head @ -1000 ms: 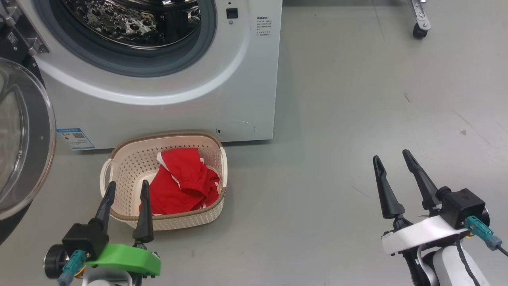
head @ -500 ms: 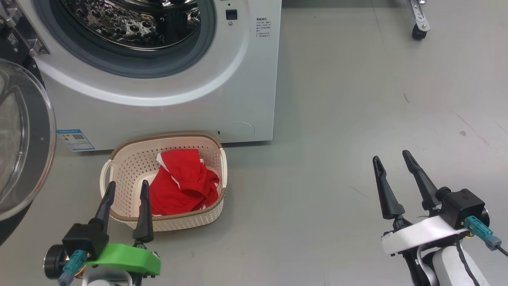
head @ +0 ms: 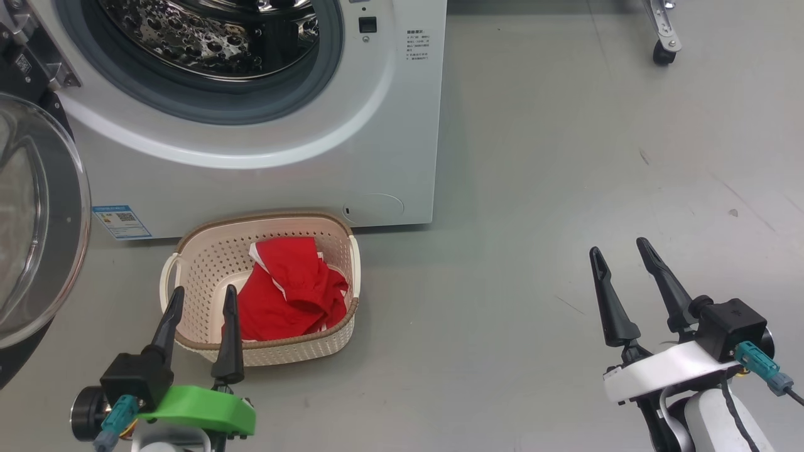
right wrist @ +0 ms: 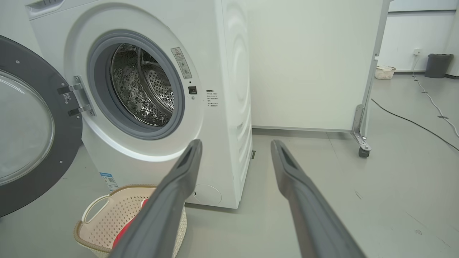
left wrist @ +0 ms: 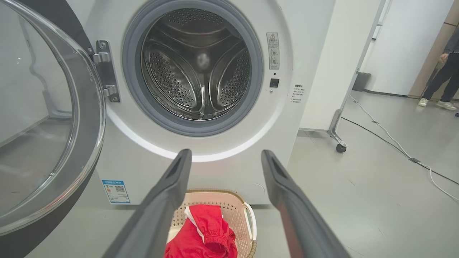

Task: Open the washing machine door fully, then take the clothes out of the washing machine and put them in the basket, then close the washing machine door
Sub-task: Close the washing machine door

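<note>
The white washing machine (head: 282, 169) stands at the top left with its round mouth uncovered; its steel drum (left wrist: 197, 68) looks bare inside. The washing machine door (head: 38, 220) hangs swung wide at the far left, also seen as door (left wrist: 43, 118) and door (right wrist: 28, 125). On the floor in front sits the cream basket (head: 207, 263) holding the red clothes (head: 286, 289). My left gripper (head: 201, 298) is open, its tips over the basket's near rim, nothing between them. My right gripper (head: 619, 248) is open above bare floor, far right of the basket.
A wheeled white partition stands right of the machine, its caster (head: 662, 50) on the grey floor. A black cable (left wrist: 394, 147) runs across the floor at the right. A person's legs (left wrist: 441, 82) are far off at the right. Another small basket (right wrist: 385, 71) and a bin sit by the far wall.
The whole head view has drifted down by a few pixels, a small camera move. Neither gripper nor the clothes, basket or door has moved.
</note>
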